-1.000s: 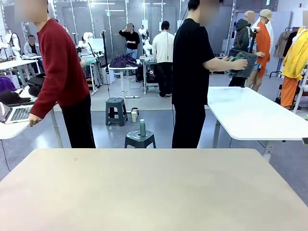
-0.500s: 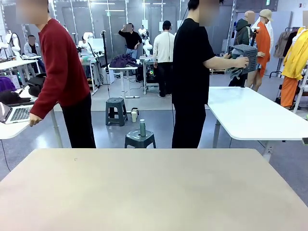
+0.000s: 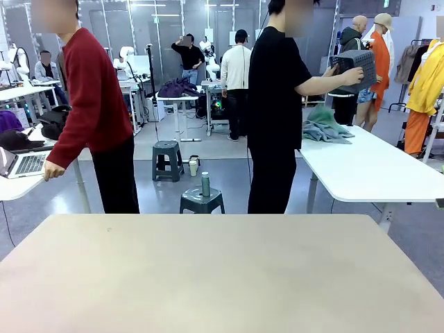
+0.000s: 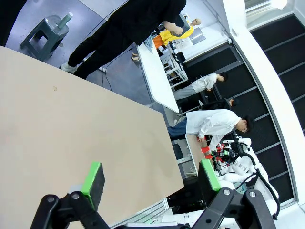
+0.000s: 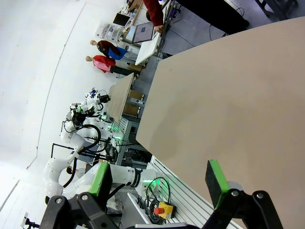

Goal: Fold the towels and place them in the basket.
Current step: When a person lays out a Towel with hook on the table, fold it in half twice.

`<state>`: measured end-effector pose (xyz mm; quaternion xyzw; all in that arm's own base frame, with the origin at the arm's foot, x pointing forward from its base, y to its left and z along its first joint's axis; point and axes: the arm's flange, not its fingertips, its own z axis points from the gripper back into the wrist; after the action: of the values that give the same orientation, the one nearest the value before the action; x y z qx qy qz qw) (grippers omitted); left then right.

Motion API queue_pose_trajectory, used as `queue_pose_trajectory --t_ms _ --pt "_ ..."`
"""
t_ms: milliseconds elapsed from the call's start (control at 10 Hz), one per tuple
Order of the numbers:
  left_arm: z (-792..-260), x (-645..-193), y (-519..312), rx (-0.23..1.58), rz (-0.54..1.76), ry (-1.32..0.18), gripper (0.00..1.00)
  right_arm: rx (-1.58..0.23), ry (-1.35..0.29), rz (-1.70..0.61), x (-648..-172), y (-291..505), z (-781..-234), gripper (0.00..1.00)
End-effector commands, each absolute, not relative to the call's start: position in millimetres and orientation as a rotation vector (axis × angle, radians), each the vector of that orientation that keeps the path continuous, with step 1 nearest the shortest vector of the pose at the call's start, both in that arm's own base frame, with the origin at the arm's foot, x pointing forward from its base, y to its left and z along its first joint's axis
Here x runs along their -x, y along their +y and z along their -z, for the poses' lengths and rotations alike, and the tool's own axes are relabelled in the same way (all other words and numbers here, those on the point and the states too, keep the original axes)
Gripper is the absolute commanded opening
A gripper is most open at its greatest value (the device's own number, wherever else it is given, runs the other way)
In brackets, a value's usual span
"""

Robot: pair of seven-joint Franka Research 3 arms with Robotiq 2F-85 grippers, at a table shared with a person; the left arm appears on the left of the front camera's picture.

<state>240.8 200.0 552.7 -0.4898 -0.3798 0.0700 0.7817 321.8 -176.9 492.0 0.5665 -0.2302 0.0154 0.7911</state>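
Observation:
A person in black stands beyond my table, holding the dark grey lattice basket (image 3: pixel 355 69) tipped up in both hands over a white side table (image 3: pixel 368 166). The towels (image 3: pixel 325 125), pale grey-blue and mint green, lie in a crumpled heap on that white table under the basket. My left gripper (image 4: pixel 151 174) is open above the bare beige table (image 4: pixel 71 133), with nothing between its green pads. Above the beige table (image 5: pixel 228 105) in the right wrist view, my right gripper (image 5: pixel 160 175) is open and holds nothing.
The beige tabletop (image 3: pixel 215 277) spreads wide in front of me. A second person in a red sweater (image 3: pixel 87 104) leans on a table with a laptop (image 3: pixel 24 165) at the left. Grey stools (image 3: pixel 201 201) with a bottle stand on the floor behind.
The person lifted and tipped the basket higher, and the towels fell out of it onto the white side table.

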Motion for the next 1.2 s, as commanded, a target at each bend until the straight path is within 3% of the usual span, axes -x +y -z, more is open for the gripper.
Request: queue_pose_trajectory --t_ms 0,1100 --pt "-555.8 -242.9 201.4 1.071 -0.133 -0.836 1.00 -1.228 -0.500 -0.039 -321.3 -177.4 -492.7 1.00" --pt "-555.8 -242.9 201.4 1.071 -0.133 -0.836 1.00 -1.228 -0.500 -0.039 -321.3 -177.4 -492.7 1.00"
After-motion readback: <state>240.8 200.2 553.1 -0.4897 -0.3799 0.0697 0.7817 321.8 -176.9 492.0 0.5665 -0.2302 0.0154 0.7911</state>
